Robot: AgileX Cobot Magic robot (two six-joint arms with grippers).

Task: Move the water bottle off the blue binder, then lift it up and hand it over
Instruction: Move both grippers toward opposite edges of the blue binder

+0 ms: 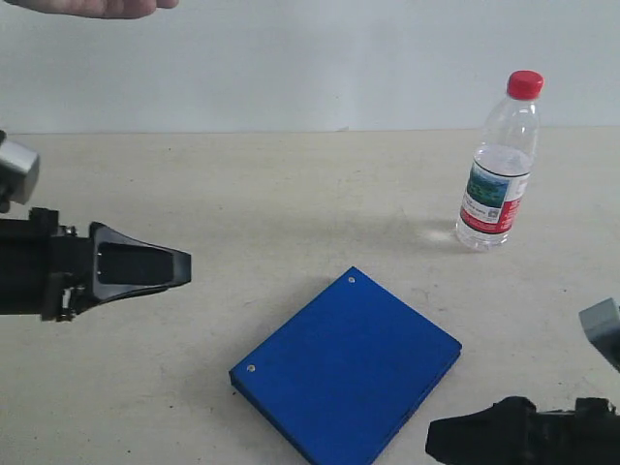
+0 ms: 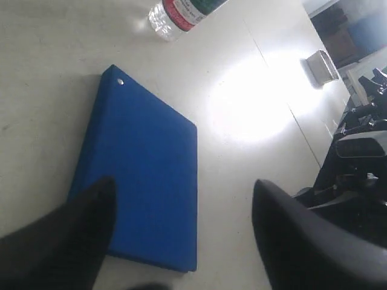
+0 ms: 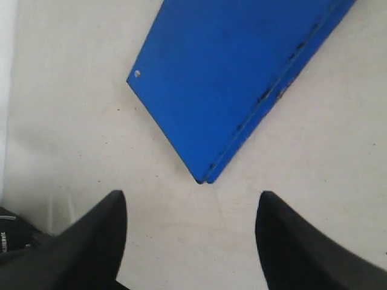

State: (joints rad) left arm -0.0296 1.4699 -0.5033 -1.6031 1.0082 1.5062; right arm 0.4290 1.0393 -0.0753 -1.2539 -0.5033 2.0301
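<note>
The water bottle (image 1: 498, 165) stands upright on the table at the back right, clear with a red cap, apart from the blue binder (image 1: 349, 368). The binder lies flat near the front middle, two silver rivets along its left edge. My left gripper (image 1: 184, 268) hovers open at the left, some way from the binder, with nothing between its fingers. In the left wrist view the binder (image 2: 142, 175) and the bottle's base (image 2: 175, 15) show beyond that left gripper (image 2: 184, 187). My right gripper (image 3: 190, 199) is open near the binder's corner (image 3: 230, 90); it sits at the front right (image 1: 436, 441).
A person's hand (image 1: 92, 8) shows at the top left edge of the exterior view. The beige table (image 1: 271, 194) ends at a white wall behind. Other equipment (image 2: 357, 151) stands beyond the table in the left wrist view.
</note>
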